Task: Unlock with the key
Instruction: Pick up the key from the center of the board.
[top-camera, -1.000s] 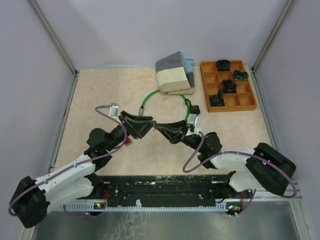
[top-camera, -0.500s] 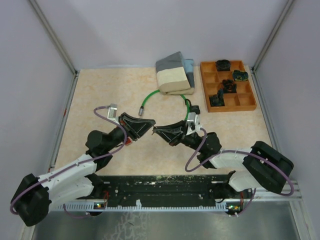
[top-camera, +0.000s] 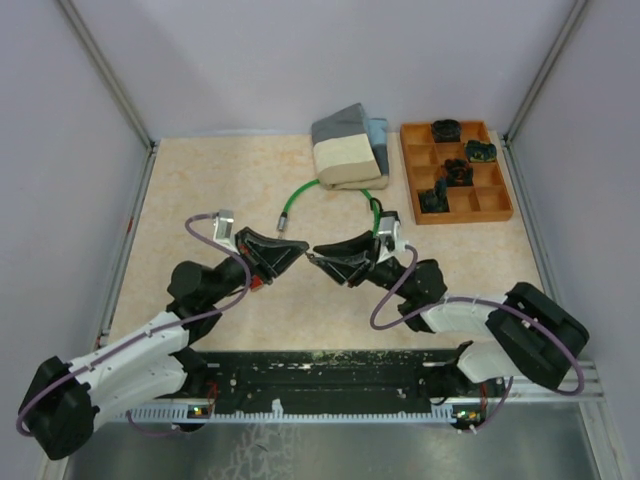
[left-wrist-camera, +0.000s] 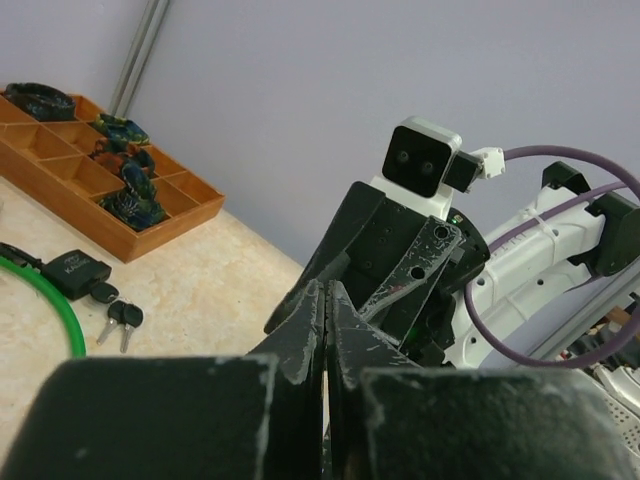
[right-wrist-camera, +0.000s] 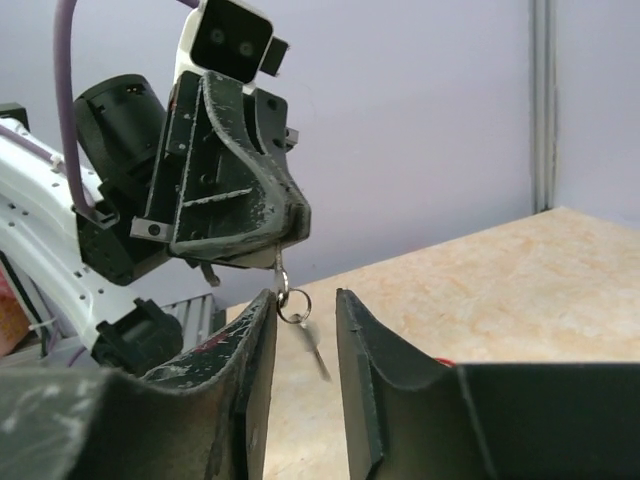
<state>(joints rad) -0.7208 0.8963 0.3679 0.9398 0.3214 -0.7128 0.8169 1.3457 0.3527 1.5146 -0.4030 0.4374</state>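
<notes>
1. My left gripper (left-wrist-camera: 327, 310) is pinched fully closed. Its fingers press together on the top of a small key (right-wrist-camera: 280, 268), held above the middle of the table (top-camera: 200, 180).
2. A key ring (right-wrist-camera: 293, 303) hangs from that key. A thin metal piece (right-wrist-camera: 318, 358) slants below the ring, too blurred to identify.
3. My right gripper (right-wrist-camera: 305, 297) faces the left one tip to tip, its fingers parted and gripping nothing. The ring hangs in the gap, close to one finger; I cannot tell whether it touches.
4. The black lock body (top-camera: 387, 216) lies on the table farther back and to the right, at the end of a green cable (top-camera: 300, 195), apart from both grippers.
5. Two more small keys (left-wrist-camera: 120, 318) lie just beside the lock body.
6. A wooden compartment tray (top-camera: 497, 175) sits in the far right corner, beside a folded grey and cream cloth.
</notes>
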